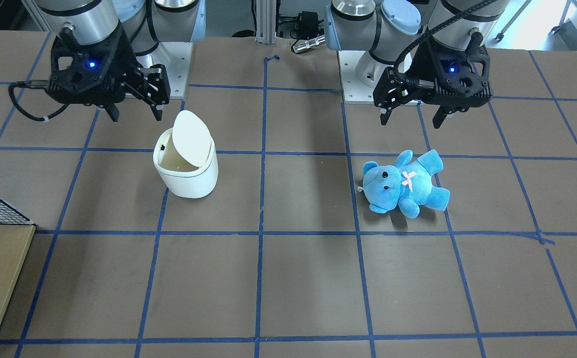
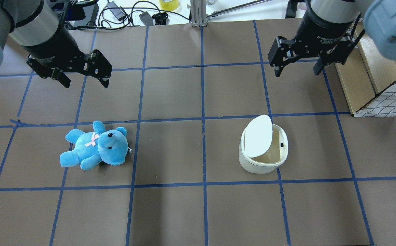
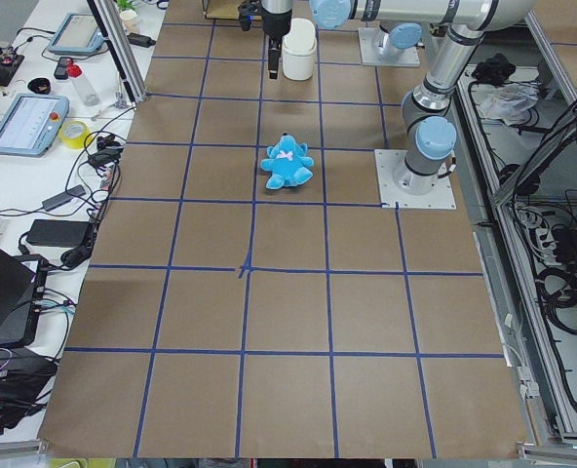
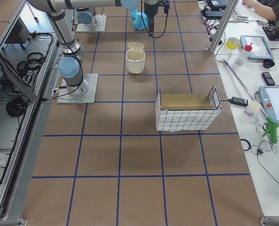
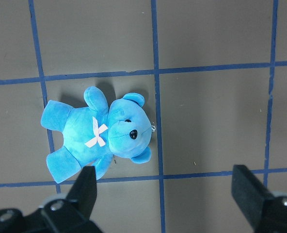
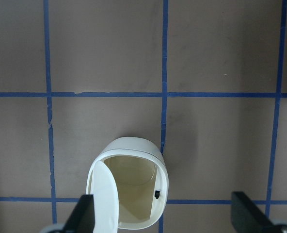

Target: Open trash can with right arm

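The white trash can [image 1: 189,181] stands upright on the table with its flip lid [image 1: 192,138] tilted up, so the cream inside shows. It also shows in the overhead view [image 2: 256,165] and in the right wrist view [image 6: 134,145]. My right gripper [image 1: 137,115] hangs open and empty above the table, apart from the can; it also shows in the overhead view [image 2: 297,72]. My left gripper [image 1: 410,122] is open and empty above the blue plush bear [image 1: 405,184].
The bear [image 2: 95,145] lies on its back on the robot's left half of the table. A wire basket with a wooden box [image 2: 385,99] stands at the table's edge on the robot's right. Blue tape lines grid the brown table.
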`<state>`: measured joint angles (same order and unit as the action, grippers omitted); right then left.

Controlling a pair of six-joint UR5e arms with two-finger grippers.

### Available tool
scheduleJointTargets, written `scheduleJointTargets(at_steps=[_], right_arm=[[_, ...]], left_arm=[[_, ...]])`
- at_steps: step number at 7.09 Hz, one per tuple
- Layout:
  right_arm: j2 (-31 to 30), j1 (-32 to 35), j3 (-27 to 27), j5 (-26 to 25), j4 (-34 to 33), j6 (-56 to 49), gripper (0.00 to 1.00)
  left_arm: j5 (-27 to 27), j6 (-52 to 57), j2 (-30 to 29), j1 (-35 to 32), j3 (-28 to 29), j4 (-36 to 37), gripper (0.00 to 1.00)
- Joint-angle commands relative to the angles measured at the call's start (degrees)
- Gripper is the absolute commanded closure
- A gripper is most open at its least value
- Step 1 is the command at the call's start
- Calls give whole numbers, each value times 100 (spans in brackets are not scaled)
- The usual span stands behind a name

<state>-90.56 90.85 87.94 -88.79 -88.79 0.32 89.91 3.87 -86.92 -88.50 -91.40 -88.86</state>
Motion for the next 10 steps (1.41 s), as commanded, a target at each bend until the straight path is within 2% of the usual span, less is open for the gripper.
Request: scheduleJointTargets(at_steps=[1, 2, 4, 6, 9, 10], right_arm=[[-15, -93, -23, -33, 405, 204, 0], [-15, -93, -23, -33, 432, 380, 0], [-6, -346, -23, -225, 432, -212, 0], [-24, -515, -40, -139, 311, -383, 0], [-129, -445, 74, -95, -104, -226, 3], [-120, -393, 57, 141, -113, 184, 3]], left_arm=[[0, 0, 0, 0, 0, 0, 0], [0, 0, 0, 0, 0, 0, 0], [0, 0, 0, 0, 0, 0, 0], [0, 0, 0, 0, 0, 0, 0], [0, 0, 0, 0, 0, 0, 0], [0, 0, 0, 0, 0, 0, 0]])
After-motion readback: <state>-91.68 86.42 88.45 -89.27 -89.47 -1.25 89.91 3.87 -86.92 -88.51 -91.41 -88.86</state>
